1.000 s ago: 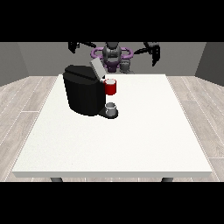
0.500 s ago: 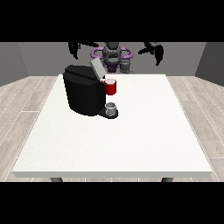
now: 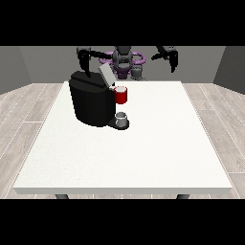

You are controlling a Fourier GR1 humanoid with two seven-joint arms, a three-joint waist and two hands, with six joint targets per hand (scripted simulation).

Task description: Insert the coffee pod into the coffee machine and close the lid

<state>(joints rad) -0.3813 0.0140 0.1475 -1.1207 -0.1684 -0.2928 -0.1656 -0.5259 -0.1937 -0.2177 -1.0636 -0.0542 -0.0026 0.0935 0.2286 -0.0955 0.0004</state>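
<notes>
There is one big white table (image 3: 143, 158). On it stands one black coffee machine (image 3: 91, 103). I count one red thing at the machine (image 3: 121, 95) and one grey thing (image 3: 122, 117) below it. The robot (image 3: 123, 60) has two black hands.

light: even, soft | table (image 3: 143, 158): bright white, no glare | shadows: faint

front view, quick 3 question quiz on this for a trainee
1. True or false: the machine lid is shut.
2. What colour is the thing at the machine's front, above the grey thing?
3. Which robot hand is nearer the machine: A) at the view's left, B) at the view's right?

Key: 1 false, the lid stands open. 2 red. 3 A.
</notes>
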